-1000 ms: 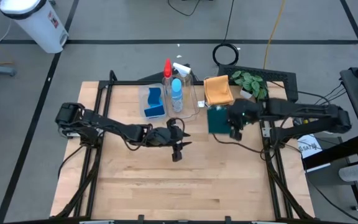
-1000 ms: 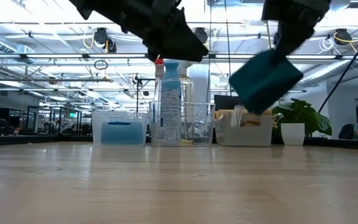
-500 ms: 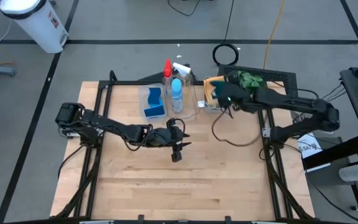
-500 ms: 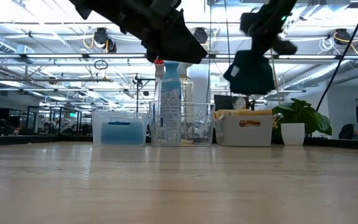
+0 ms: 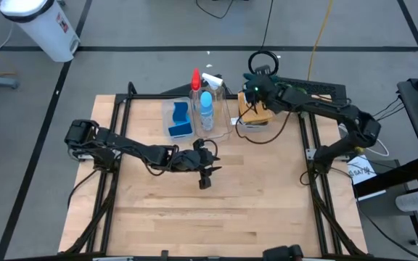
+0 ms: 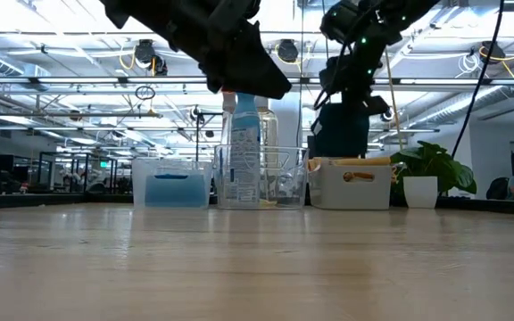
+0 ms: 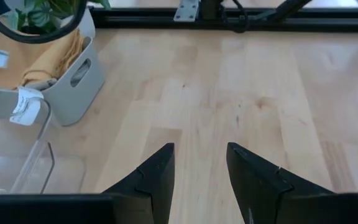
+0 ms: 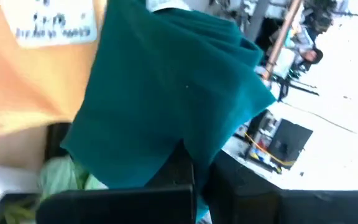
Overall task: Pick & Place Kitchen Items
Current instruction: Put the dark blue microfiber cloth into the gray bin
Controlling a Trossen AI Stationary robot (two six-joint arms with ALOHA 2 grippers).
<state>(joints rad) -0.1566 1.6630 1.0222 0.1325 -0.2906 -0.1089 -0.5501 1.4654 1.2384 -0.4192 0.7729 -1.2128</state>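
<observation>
While right claw [image 8: 194,171] pinches dark-green cloth [image 8: 166,93] at one edge above grey bin [image 6: 351,183] holding orange cloth [image 7: 51,59], fabric hangs limp: light, soft, non-fragile; edge or fold suits grasp. Left claw [image 7: 201,165] part-open, empty, above counter [image 5: 252,188].

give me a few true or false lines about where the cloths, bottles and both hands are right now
1. The right hand holds a dark-green cloth above the white bin. True.
2. The left hand grips a spray bottle. False: it holds nothing and hangs over bare table.
3. An orange cloth lies in the white bin. True.
4. The blue sponge lies loose on the table. False: it sits in a clear bin.
5. The spray bottles lie on their sides. False: they stand upright.
</observation>
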